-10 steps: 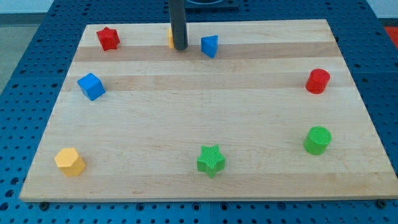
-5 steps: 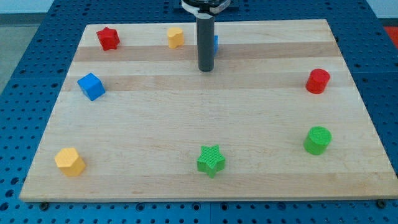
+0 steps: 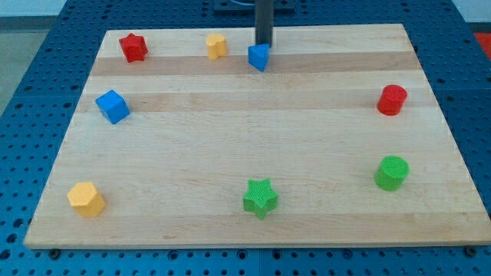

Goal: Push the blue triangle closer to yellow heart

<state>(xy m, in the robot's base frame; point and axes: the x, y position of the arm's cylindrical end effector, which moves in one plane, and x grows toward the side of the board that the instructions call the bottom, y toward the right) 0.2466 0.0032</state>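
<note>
My tip (image 3: 264, 44) sits near the view's top edge of the bench (image 3: 253, 146), just behind the blue triangle (image 3: 259, 56), on its upper side and a touch toward the view's right. Whether it touches the block I cannot tell; the rod's end and the triangle's top edge meet in the view. I carry no gripper, only this rod, so there is nothing to be apart, together or clamped.

The blue triangle lies on the upper part of the board, near the middle. The yellow heart (image 3: 216, 46) is to the view's left of it and a little higher, near but with a clear strip of bare wood between them. I judge the task as not yet finished: the two blocks are neighbours already, but the gap is open and the triangle could go closer.

What is left, as I see it, is a push toward the view's left. For that my tip would do better on the triangle's right side than behind it; from here a push would drive the block down the board, away from the heart.

The others are well clear: a red star (image 3: 133, 47) at the top left, a blue cube (image 3: 113, 106), a yellow block (image 3: 85, 198), a green star (image 3: 260, 197), a green cylinder (image 3: 392, 172) and a red cylinder (image 3: 392, 100).
</note>
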